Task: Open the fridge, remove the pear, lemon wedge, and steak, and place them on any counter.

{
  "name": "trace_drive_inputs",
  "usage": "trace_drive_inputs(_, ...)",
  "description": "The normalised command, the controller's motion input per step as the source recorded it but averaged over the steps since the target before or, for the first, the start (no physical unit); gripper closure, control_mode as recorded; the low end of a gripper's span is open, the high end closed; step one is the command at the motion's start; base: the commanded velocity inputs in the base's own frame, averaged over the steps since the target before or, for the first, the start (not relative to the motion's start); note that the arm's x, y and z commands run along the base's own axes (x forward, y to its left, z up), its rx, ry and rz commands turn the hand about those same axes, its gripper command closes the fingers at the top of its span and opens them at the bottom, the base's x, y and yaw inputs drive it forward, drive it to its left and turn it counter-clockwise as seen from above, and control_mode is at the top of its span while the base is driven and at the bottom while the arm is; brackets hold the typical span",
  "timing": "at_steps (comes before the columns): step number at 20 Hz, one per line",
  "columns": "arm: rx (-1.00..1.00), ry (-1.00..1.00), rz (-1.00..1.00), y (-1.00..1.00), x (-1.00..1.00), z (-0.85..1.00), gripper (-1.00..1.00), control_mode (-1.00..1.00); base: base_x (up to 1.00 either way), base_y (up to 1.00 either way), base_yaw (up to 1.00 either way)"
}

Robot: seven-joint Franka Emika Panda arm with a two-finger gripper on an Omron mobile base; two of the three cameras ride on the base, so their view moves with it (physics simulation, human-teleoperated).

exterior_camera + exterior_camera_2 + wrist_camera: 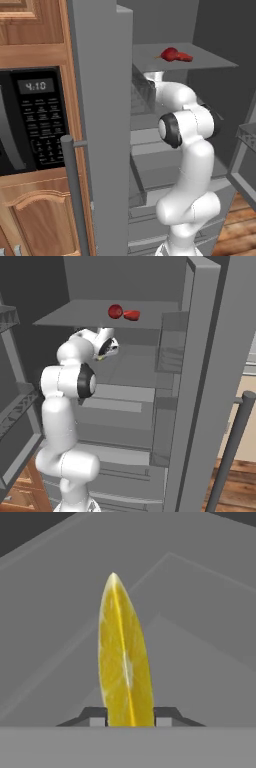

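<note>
Tool (130, 717) is clamped on the lemon wedge (125, 657), one dark fingertip (96, 716) on each side of it. From the hand view the wedge stands upright between them, a slim pointed crescent, glossy yellow with pale streaks through the flesh. Behind it it's just smooth flat grey fridge panels.

From the right base view the tool (102, 356) sits inside the fridge (200, 381), under the upper shelf (75, 313), with a tiny yellow speck at its tip that's probably the wedge; too small to be sure.

Both fridge doors hang open, matte grey metal, with a round bar handle (72, 195) on the left one.

The steak (132, 315) is up on that shelf, near the middle, a flat irregular red lump. Right beside it, touching or nearly so, is a rounder dark red thing, the pear (115, 311); from the left base view it shows a thin stem.

A black microwave (30, 120) with a keypad sits in light wooden cabinets left of the fridge.
</note>
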Motion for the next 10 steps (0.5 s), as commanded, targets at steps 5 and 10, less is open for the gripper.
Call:
trace_drive_inputs(5, 0.0, 0.0, -0.04, -0.29, -1.0, -0.27, 1.0, -1.0, 0.0, 0.0, 0.0)
trace_drive_inputs(10, 0.0, -0.05, -0.02, -0.3, -1.0, -0.27, 1.0, -1.0, 0.0, 0.0, 0.0)
